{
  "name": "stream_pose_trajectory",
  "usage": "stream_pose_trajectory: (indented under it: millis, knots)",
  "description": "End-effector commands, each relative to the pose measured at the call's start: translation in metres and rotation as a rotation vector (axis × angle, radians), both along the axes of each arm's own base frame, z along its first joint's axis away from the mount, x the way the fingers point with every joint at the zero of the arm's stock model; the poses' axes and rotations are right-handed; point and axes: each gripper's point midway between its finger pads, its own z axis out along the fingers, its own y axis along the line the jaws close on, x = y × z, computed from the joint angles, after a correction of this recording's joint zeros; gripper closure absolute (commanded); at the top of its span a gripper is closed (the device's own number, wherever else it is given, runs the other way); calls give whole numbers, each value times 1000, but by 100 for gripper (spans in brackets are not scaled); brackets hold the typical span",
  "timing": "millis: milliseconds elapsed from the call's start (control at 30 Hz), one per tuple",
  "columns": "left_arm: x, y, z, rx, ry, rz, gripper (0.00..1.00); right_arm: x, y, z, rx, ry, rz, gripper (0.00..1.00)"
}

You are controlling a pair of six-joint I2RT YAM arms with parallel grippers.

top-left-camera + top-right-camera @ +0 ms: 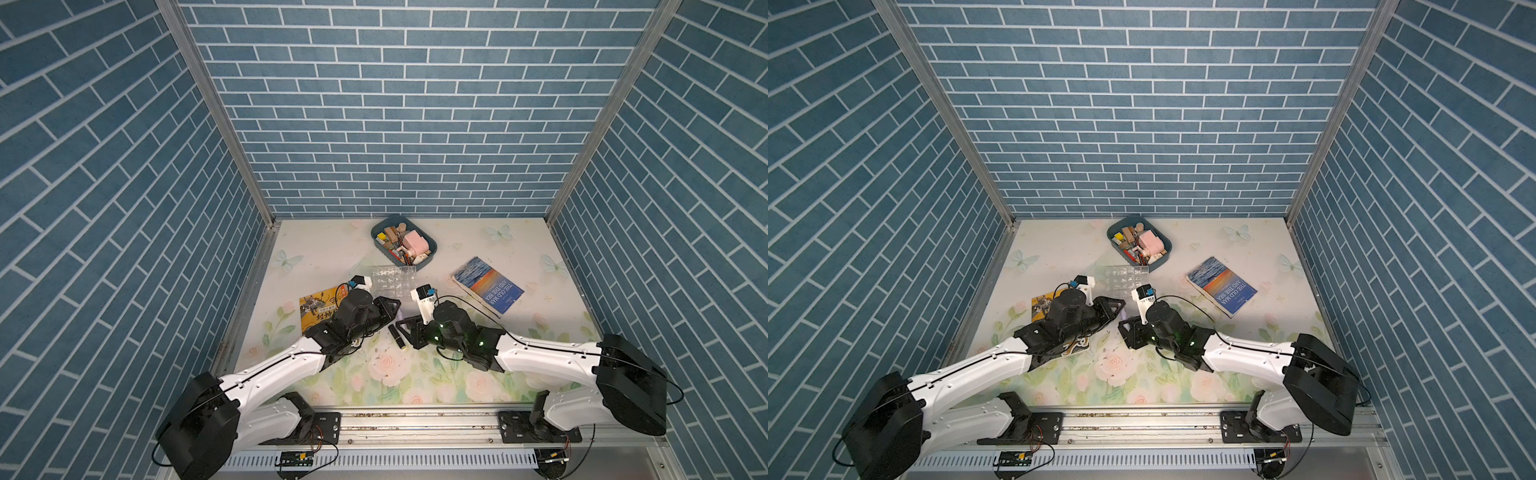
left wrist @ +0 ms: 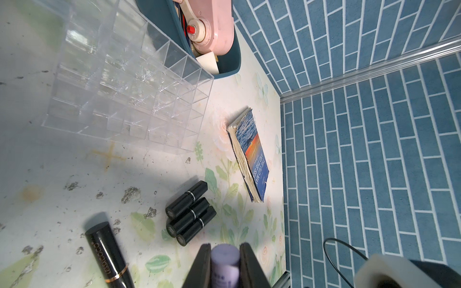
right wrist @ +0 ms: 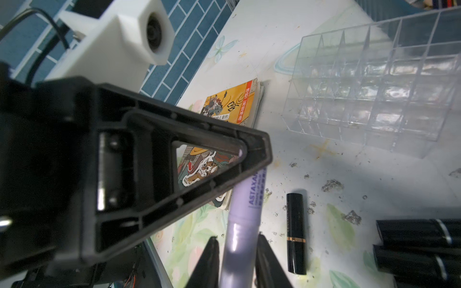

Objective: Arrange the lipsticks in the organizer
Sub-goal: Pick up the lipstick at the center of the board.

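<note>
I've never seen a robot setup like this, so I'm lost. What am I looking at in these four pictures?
This is a robot with two arms working at a table. Two pictures look down from overhead; the other two come from cameras on the wrists. The left gripper and right gripper both clamp one lilac tube. Lying loose are three black lipsticks, a black-and-gold one, a blue book, a yellow book and a cluttered tray. The clear organizer stands empty.
</note>
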Motion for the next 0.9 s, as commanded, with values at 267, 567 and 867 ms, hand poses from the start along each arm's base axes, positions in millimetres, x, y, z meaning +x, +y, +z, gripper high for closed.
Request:
stream_pose_trajectory:
  millis: [267, 567, 867]
  knots:
    - [-8, 12, 12, 41, -49, -100, 39, -7, 10, 30, -12, -90, 129, 85]
    - [-19, -4, 24, 10, -73, -386, 43, -29, 1, 29, -153, -152, 369, 89]
    - [-31, 11, 8, 133, -32, -457, 51, -32, -12, 19, -229, -155, 452, 90]
